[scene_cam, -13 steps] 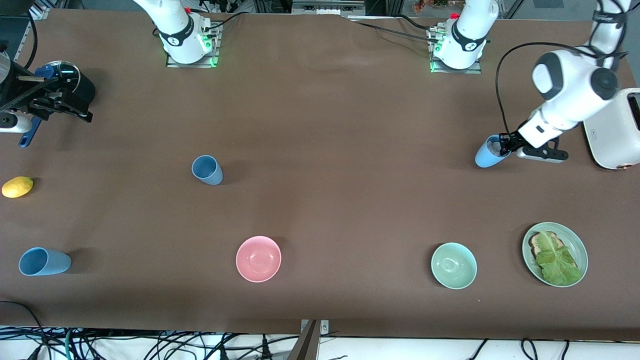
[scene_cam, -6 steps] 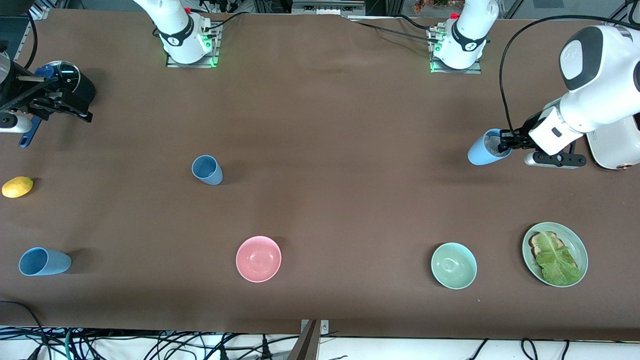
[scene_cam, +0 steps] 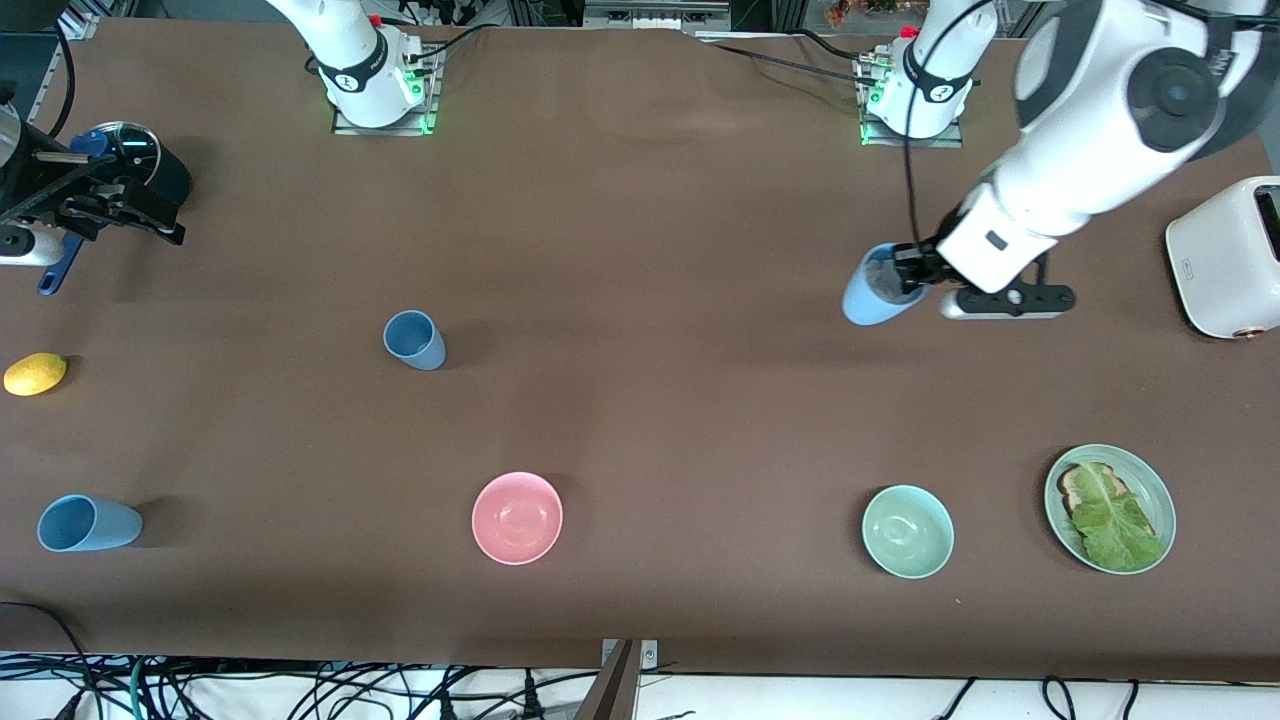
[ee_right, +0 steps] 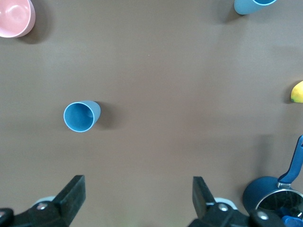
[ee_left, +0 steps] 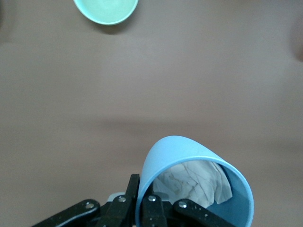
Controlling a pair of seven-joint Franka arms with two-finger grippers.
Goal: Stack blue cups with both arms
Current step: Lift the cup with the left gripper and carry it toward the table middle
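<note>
At the right arm's end of the table, the right gripper (scene_cam: 95, 205) waited wide open and empty near the saucepan (scene_cam: 140, 165). Two blue cups (scene_cam: 415, 340) stood there. Over mid-table, the left gripper (scene_cam: 915, 275) pinched a light blue cup (scene_cam: 870, 295) by its rim; that tilted cup could slip.

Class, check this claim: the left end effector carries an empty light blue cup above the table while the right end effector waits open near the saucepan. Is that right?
One detail is wrong: the light blue cup is not empty. The left wrist view shows crumpled paper inside it. The left end effector does carry it above the table, and the right end effector waits open near the saucepan.
</note>
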